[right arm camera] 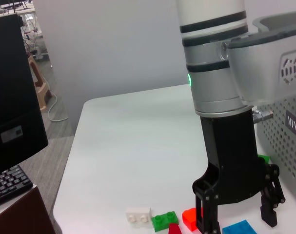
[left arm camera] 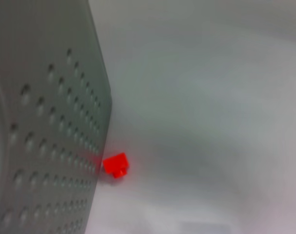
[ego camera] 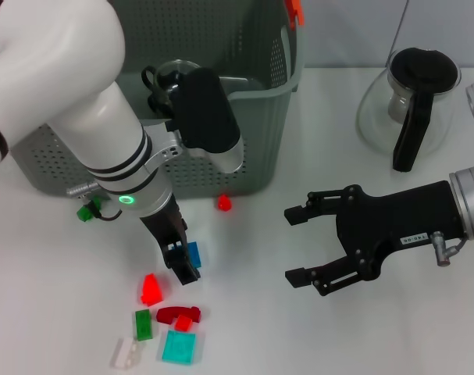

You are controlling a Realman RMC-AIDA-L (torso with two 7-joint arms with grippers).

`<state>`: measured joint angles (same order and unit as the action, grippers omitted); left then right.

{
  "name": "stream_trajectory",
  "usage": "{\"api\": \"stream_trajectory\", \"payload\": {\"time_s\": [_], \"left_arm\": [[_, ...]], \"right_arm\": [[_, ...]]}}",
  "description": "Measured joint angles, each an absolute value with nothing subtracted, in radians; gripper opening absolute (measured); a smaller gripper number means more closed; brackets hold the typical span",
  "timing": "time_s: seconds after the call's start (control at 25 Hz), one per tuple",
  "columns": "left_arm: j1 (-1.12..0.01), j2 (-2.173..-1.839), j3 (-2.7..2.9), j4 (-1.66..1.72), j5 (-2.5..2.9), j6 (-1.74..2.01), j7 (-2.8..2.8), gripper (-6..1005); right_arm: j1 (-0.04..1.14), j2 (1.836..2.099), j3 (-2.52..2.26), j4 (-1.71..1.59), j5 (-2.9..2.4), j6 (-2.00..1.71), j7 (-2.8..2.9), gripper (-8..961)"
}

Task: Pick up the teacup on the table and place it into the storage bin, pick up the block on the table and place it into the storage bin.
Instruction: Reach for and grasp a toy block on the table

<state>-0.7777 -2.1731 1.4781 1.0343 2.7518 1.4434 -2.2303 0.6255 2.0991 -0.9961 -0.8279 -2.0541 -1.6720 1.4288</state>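
Grey perforated storage bin (ego camera: 244, 148), blue block (ego camera: 194, 254), black left gripper (ego camera: 182, 262), white table (ego camera: 299, 336).

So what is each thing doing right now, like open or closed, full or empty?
left hand: open, fingers down around the blue block on the table
right hand: open, empty, hovering above the table
storage bin: upright, a glass teacup inside
glass pot: upright, black lid on
small red block: lying on the table beside the bin wall
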Motion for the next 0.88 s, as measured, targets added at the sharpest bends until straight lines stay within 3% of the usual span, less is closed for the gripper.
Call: {"api": "stream_trajectory", "payload": {"time_s": [0.32,0.52,0.88], "left_arm": [[-0.797,-2.172,1.485,1.005,2.753,1.43,-2.233,833],[-0.799,-2.171,1.515,1.001,2.754,1.425,-2.233,637],[-0.798,-2.174,1.521,1.001,2.755,1.42,-2.227,601]], "right_arm": [[0.634,2.1,-0.996,-0.815,-2.046,-1.672,1.427,931],[0.634,2.1,-0.996,-0.815,-2.042,-1.667,1.427,930],[0.633,2.1,-0.997,-0.816,-2.042,-1.661,1.427,930]]}}
